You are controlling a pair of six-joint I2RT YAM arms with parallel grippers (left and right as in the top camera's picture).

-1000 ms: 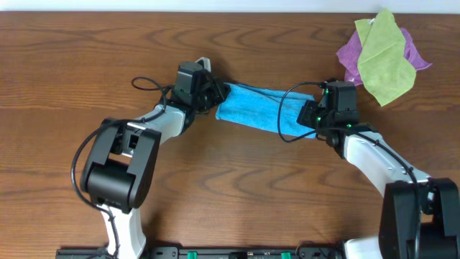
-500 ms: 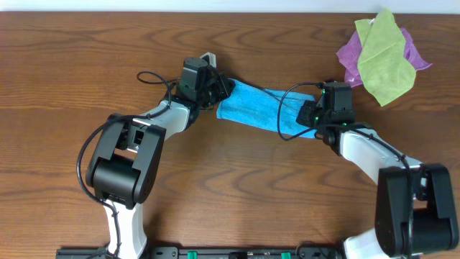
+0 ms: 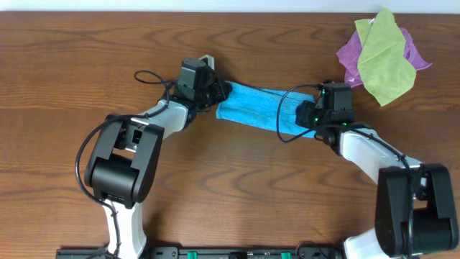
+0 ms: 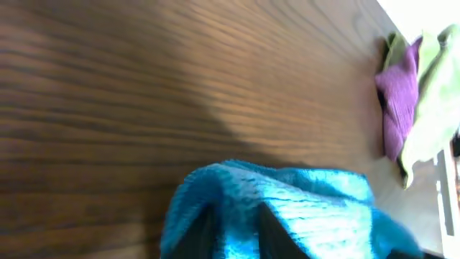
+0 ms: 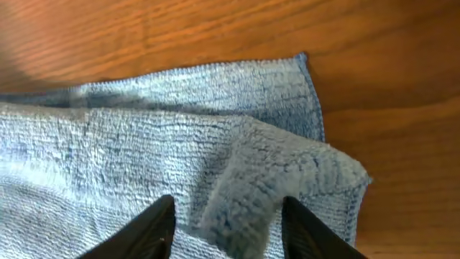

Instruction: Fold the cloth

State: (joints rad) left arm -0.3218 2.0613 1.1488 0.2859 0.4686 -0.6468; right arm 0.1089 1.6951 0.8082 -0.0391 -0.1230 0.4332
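the wooden table fills my overhead view. the sky-blue cloth lies on it in a narrow slanted band at mid-table, strung between my two arms. a yellow-green cloth sits on top of a purple cloth at the far right corner. my right gripper has its fingers parted around a raised ridge of cloth. my left gripper is at the band's left end, buried in fabric; i cannot tell whether it grips.

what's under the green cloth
A purple cloth, peeking out left and right of the green cloth. Its middle is covered, so anything else underneath can't be seen.
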